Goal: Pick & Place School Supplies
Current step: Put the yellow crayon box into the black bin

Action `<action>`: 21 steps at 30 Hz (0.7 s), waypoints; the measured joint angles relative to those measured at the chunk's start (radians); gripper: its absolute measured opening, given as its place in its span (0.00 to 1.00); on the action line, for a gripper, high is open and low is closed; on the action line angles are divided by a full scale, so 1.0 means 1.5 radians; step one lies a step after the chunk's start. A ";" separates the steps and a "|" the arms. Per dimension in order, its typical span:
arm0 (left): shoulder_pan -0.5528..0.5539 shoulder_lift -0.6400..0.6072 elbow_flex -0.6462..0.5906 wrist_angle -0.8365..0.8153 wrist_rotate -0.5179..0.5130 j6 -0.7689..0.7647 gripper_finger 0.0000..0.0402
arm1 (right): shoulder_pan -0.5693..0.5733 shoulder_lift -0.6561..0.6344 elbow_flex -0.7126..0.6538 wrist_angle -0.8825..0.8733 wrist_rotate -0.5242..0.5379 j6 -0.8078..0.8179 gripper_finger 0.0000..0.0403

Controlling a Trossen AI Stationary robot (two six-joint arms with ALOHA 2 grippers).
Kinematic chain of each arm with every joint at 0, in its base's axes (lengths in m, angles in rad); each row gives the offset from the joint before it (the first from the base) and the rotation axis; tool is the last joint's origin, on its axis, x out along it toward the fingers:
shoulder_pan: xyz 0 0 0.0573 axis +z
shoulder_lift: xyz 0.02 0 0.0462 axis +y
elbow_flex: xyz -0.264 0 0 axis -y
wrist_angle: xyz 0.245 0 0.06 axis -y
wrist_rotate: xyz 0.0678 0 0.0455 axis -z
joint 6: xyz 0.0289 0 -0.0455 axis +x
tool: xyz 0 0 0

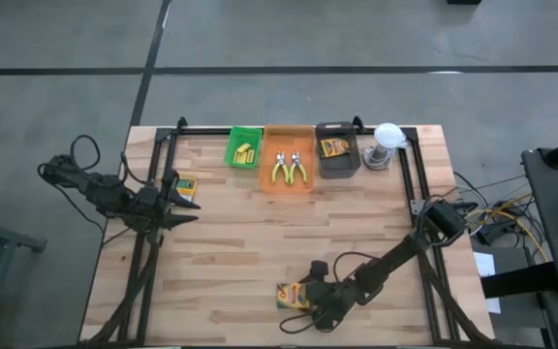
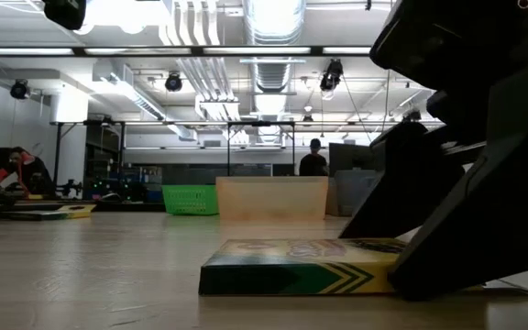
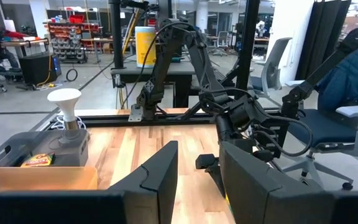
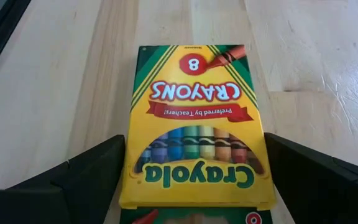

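Partly done, by the look of it. Already sorted along the far edge: yellow blocks (image 1: 244, 151) in the green tray (image 1: 232, 147), two pliers (image 1: 287, 169) in the orange tray (image 1: 267, 178), one crayon box (image 1: 334, 147) in the black tray (image 1: 337, 169). Still loose on the surface (image 1: 260, 242): a box (image 1: 293, 296) near the front edge and another box (image 1: 187, 185) at the left side. Right gripper (image 4: 191, 171) low over the front box, jaws wide to either side, not yet closed on it. Left gripper (image 1: 182, 199) held high above the table, jaws narrow, apparently empty. Left to do: grasping both boxes and carrying each to the black tray, probably.
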 joint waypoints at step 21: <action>0.000 0.000 0.000 -0.002 0.000 0.000 0.31 | 0.000 -0.001 0.000 -0.005 -0.009 -0.011 0.80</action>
